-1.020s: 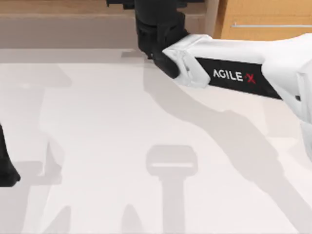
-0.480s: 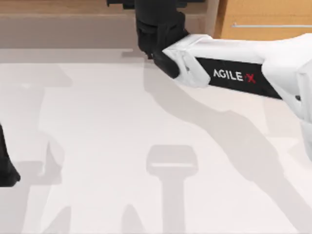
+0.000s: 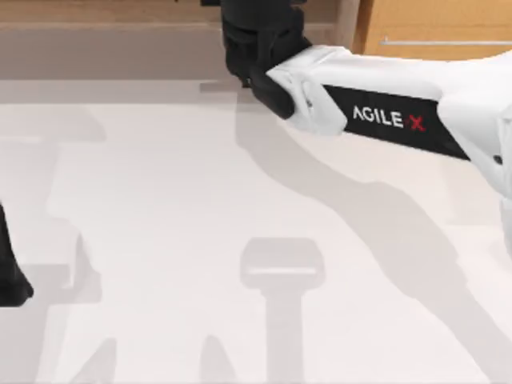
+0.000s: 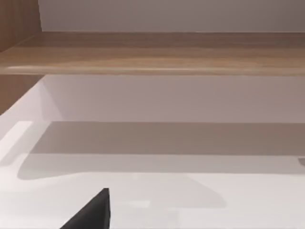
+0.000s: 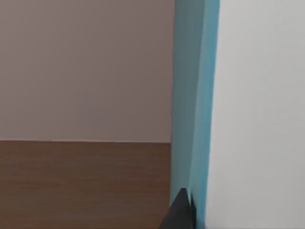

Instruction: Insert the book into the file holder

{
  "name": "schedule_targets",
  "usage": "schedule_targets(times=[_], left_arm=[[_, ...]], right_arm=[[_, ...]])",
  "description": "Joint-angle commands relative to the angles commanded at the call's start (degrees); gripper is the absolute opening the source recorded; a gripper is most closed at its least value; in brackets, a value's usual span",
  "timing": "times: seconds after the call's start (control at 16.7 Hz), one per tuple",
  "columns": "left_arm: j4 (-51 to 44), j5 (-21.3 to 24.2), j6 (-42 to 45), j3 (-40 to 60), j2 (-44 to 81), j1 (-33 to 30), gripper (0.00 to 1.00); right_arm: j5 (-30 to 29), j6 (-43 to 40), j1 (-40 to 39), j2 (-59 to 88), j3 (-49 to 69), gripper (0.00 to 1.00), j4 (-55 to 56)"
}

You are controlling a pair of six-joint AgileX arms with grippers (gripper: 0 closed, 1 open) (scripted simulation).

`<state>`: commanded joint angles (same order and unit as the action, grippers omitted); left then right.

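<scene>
My right arm reaches across to the back middle of the table, and its black gripper (image 3: pixel 258 44) is at the table's far edge. In the right wrist view the book (image 5: pixel 259 95) is very close, a white face with a light blue edge (image 5: pixel 193 95) standing upright. One black fingertip (image 5: pixel 180 212) lies against that blue edge, so the gripper is shut on the book. From above, the book is hidden under the gripper. The file holder is out of view. My left gripper (image 3: pixel 10 276) is parked at the table's left edge.
The white table (image 3: pixel 160 200) carries only the arms' shadows. A wooden ledge (image 3: pixel 104 12) runs along the back, and a wooden cabinet front with a metal handle (image 3: pixel 444 42) stands at the back right. The left wrist view faces that ledge (image 4: pixel 152 52).
My right arm has shifted slightly toward the back of the table, carrying its gripper with it. The left arm has not moved.
</scene>
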<state>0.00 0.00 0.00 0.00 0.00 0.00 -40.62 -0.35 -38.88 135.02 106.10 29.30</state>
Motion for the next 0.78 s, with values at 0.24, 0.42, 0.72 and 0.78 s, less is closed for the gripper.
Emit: schedule_targets(times=[0.24,0.42,0.72,0.78], left_arm=[[0.0,0.0,0.0,0.0,0.0,0.0,1.0],[0.0,0.0,0.0,0.0,0.0,0.0,1.0],[0.0,0.0,0.0,0.0,0.0,0.0,1.0],[0.0,0.0,0.0,0.0,0.0,0.0,1.0]], right_arm=[[0.6,0.8,0.1,-0.9,-1.2,0.0,0.1],[3.8,4.6,0.2,-5.9,-6.6,0.0,-0.5],[14.4,15.8,-0.1,-19.7,-22.8,0.0,-2.7],[17.0,18.4,-0.1,-23.0,-26.6,0.0,-3.2]])
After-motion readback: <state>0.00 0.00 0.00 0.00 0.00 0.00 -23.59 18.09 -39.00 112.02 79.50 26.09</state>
